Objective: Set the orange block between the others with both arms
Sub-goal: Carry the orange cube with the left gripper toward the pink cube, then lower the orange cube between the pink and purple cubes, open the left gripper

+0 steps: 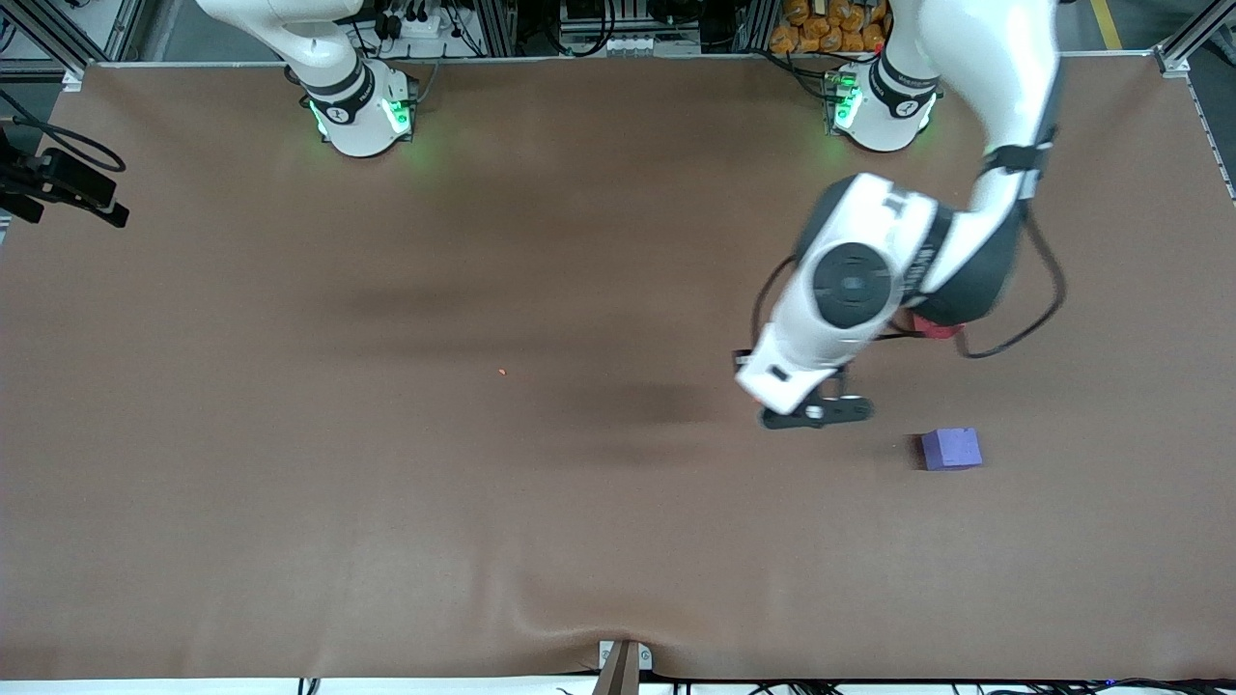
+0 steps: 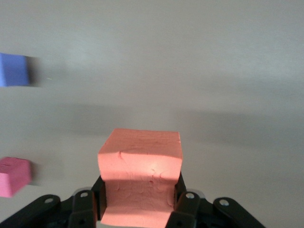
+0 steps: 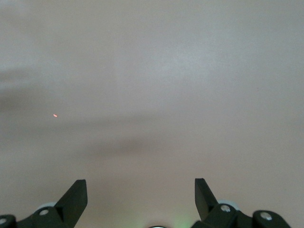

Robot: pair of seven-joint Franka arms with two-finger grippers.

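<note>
The left hand (image 2: 137, 209) is clamped on the orange block (image 2: 140, 178), its two black fingers (image 2: 183, 209) pressing the cube's sides so hard that the foam bulges and creases between them. In the left wrist view the block fills the space between the fingers, the upper part of its front face brightly lit. From the front camera the left hand (image 1: 816, 410) hangs well above the brown worktop (image 1: 386, 502), with the left arm (image 1: 859, 280) reaching down from its green-lit base (image 1: 879, 106) and covering the block from that angle.

Taking the orange block as the landmark: the purple-blue cube (image 1: 951, 449) sits on the worktop near it, slightly nearer the front camera and toward the left arm's end. The red-pink cube (image 1: 937, 330) lies farther from the front camera than the purple-blue one, mostly hidden under the left arm's wrist, only an edge peeking out. Both cubes show in the left wrist view too, purple-blue (image 2: 13, 70) and red-pink (image 2: 14, 176), well apart from each other.

The right hand (image 3: 141, 197) waits with fingers spread wide, nothing between them, over bare worktop with a tiny orange speck (image 3: 55, 115) on it.
</note>
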